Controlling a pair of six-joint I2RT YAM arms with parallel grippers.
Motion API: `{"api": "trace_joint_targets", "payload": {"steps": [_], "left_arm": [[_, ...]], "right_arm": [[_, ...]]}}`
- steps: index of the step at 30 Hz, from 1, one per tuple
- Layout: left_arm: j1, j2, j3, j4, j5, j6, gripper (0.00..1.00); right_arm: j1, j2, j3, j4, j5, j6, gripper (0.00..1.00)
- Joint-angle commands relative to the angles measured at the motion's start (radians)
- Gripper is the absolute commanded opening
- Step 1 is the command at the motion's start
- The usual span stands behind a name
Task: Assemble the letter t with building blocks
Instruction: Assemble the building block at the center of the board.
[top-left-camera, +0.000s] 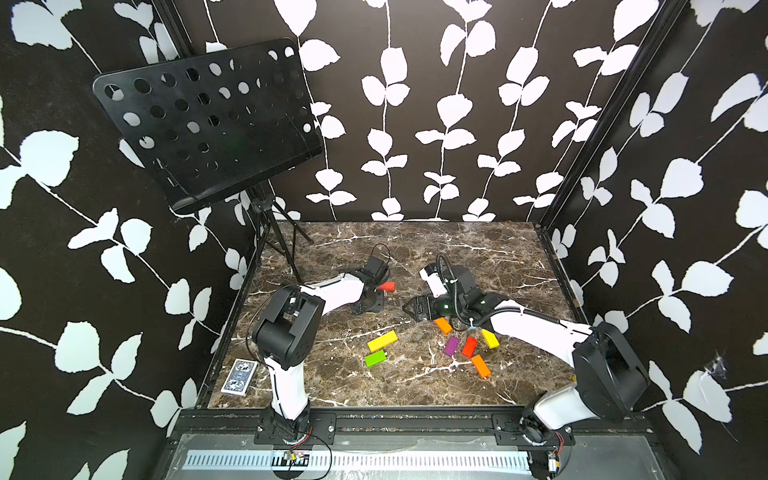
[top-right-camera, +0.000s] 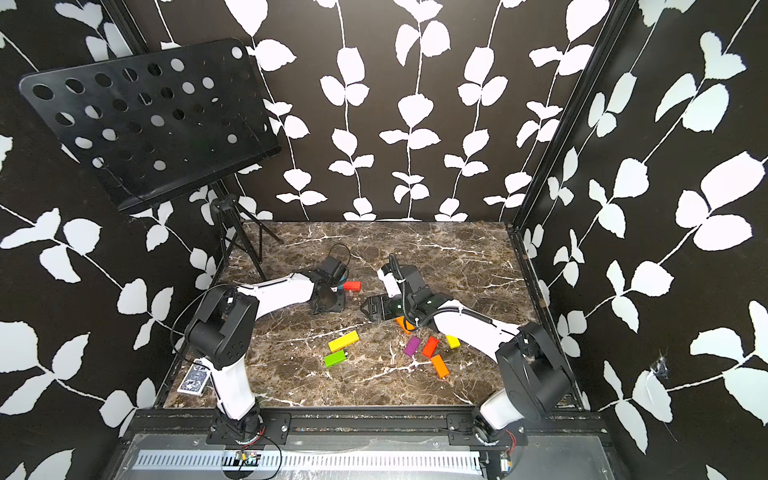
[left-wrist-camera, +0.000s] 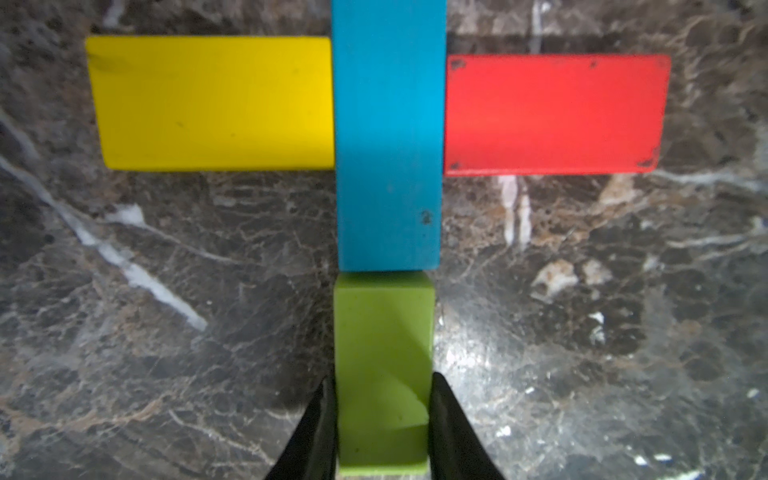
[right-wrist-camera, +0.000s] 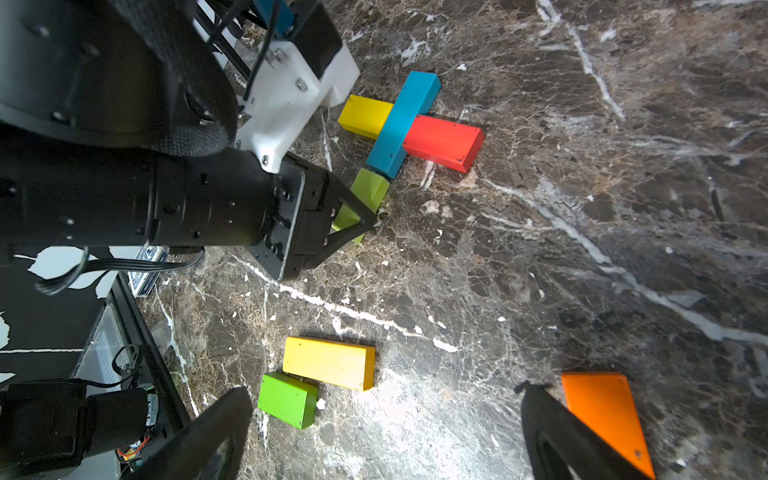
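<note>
The letter t lies flat in the left wrist view: a blue block (left-wrist-camera: 388, 137) as stem, a yellow block (left-wrist-camera: 212, 104) and a red block (left-wrist-camera: 552, 114) as crossbar. A green block (left-wrist-camera: 384, 316) butts against the blue block's end. My left gripper (left-wrist-camera: 382, 378) is shut on this green block, one finger on each long side. In a top view the left gripper (top-left-camera: 370, 301) hides most of the figure; only the red block (top-left-camera: 387, 286) shows. My right gripper (right-wrist-camera: 384, 392) is open above bare table, with nothing between its fingers.
Loose blocks lie nearer the front: a long yellow block (top-left-camera: 382, 340), a green block (top-left-camera: 375, 358), an orange block (top-left-camera: 443, 325), a purple block (top-left-camera: 451, 345), a red block (top-left-camera: 470, 346), a small yellow block (top-left-camera: 489, 338) and another orange block (top-left-camera: 480, 365). A card deck (top-left-camera: 239, 376) sits front left.
</note>
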Motion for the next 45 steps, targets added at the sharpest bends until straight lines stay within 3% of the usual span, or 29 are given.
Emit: {"api": "trace_joint_targets", "payload": {"steps": [1, 22, 45], "left_arm": [[0.007, 0.022, 0.008, -0.035, 0.011, 0.006, 0.33], [0.006, 0.034, 0.012, -0.025, 0.029, 0.014, 0.44], [0.006, 0.064, 0.028, -0.024, 0.03, 0.02, 0.37]], "right_arm": [[-0.006, -0.007, 0.003, 0.03, -0.01, -0.007, 0.99], [-0.007, -0.01, -0.006, 0.034, -0.02, -0.006, 0.99], [-0.01, -0.019, -0.017, 0.036, -0.021, -0.006, 0.99]]}}
